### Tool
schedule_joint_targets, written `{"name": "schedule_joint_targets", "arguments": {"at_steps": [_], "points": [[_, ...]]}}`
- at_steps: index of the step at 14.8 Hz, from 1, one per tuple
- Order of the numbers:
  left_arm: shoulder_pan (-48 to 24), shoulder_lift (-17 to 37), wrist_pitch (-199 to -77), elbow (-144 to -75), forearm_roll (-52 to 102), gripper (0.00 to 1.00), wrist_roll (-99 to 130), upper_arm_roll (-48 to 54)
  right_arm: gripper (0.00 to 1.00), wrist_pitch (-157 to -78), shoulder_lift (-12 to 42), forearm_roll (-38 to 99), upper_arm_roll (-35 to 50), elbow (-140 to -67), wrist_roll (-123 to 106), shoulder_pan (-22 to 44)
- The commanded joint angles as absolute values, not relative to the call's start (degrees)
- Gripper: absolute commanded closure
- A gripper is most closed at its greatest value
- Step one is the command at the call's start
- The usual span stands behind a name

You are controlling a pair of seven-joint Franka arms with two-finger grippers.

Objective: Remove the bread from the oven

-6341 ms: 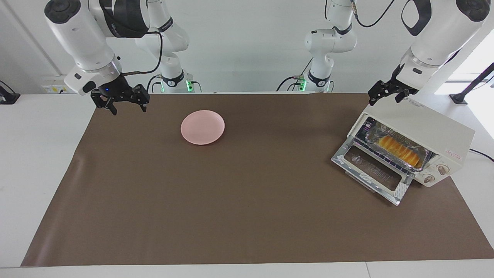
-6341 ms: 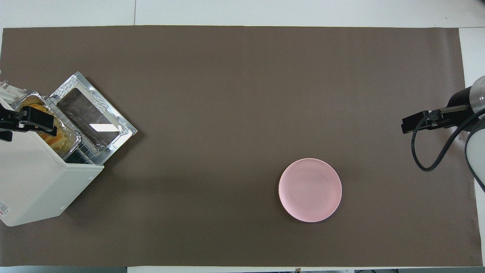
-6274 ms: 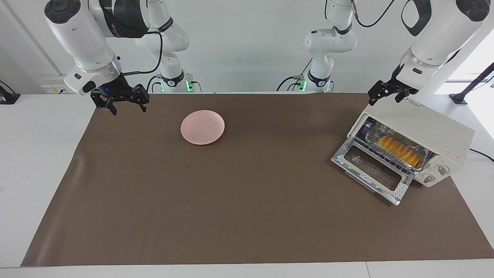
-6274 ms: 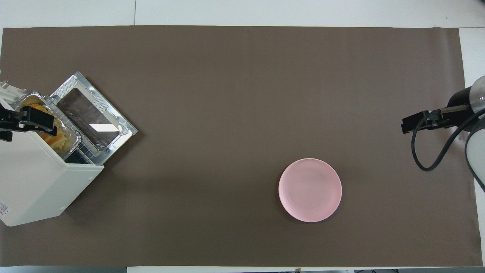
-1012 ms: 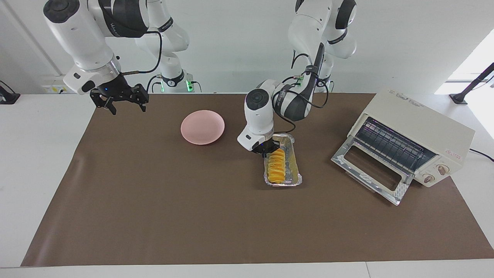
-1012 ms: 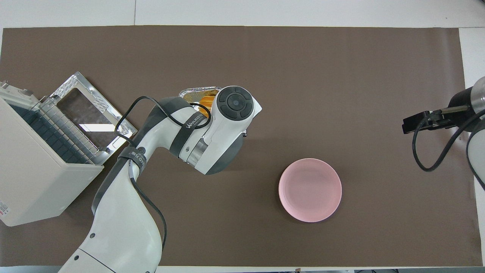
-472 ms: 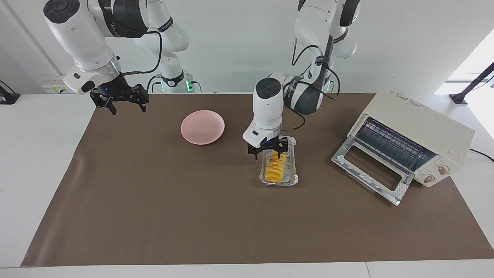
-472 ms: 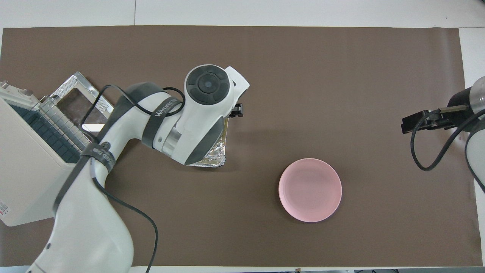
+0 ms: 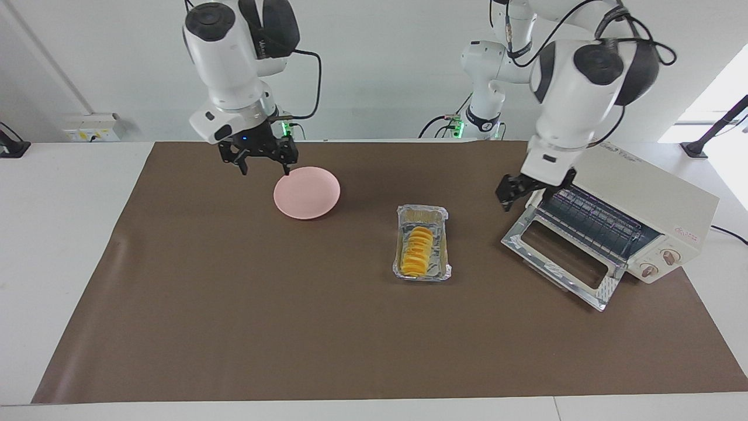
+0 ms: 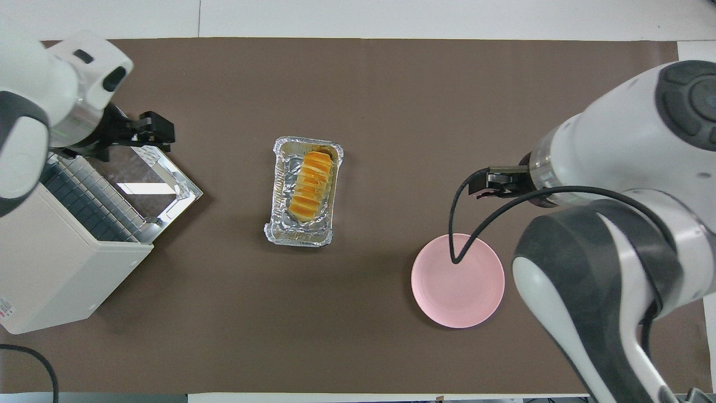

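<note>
The golden ridged bread [image 9: 417, 252] lies in a crinkled foil tray [image 9: 423, 213] on the brown mat, between the pink plate and the oven; it also shows in the overhead view [image 10: 311, 184]. The cream-white oven [image 9: 637, 187] stands at the left arm's end with its glass door [image 9: 558, 257] dropped open and its wire rack bare. My left gripper [image 9: 509, 199] hangs by the door's corner, holding nothing. My right gripper [image 9: 264, 169] is open and empty, over the mat at the plate's edge.
The round pink plate [image 9: 307, 192] sits empty toward the right arm's end, nearer to the robots than the tray. The foil tray [image 10: 302, 239] lies crosswise on the mat. The right arm's cable [image 10: 456, 246] hangs over the plate in the overhead view.
The left gripper has left the foil tray and swung to the oven's open door. The right arm has moved from the mat's end to beside the pink plate. Tray and bread stay put.
</note>
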State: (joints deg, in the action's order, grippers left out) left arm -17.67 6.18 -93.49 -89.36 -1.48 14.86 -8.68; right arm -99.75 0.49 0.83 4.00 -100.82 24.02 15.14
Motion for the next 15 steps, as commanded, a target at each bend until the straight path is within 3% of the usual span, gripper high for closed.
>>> {"name": "schedule_joint_targets", "arguments": {"at_steps": [1, 6, 9, 15], "points": [[-11.35, 1.15, -86.42, -91.67, 0.0, 0.0, 8.8, -7.91, 0.0, -105.27, 4.9, 1.23, 3.78, -100.9, 30.13, 19.85], [-6.08, -1.75, -80.43, -94.04, -0.26, 0.0, 8.61, -7.13, 0.0, -114.51, 14.04, 1.32, 3.69, -99.68, 38.92, 26.36], [-3.7, -1.76, -80.68, -94.39, -0.26, 0.0, 8.44, -3.26, 0.0, -114.34, 28.6, 0.79, 3.69, -85.83, 48.21, 31.62], [-3.17, -1.68, -83.66, -95.37, -0.44, 0.0, 6.95, -2.55, 0.0, -120.23, 35.15, 0.09, 3.43, -85.43, 52.56, 34.62]]}}
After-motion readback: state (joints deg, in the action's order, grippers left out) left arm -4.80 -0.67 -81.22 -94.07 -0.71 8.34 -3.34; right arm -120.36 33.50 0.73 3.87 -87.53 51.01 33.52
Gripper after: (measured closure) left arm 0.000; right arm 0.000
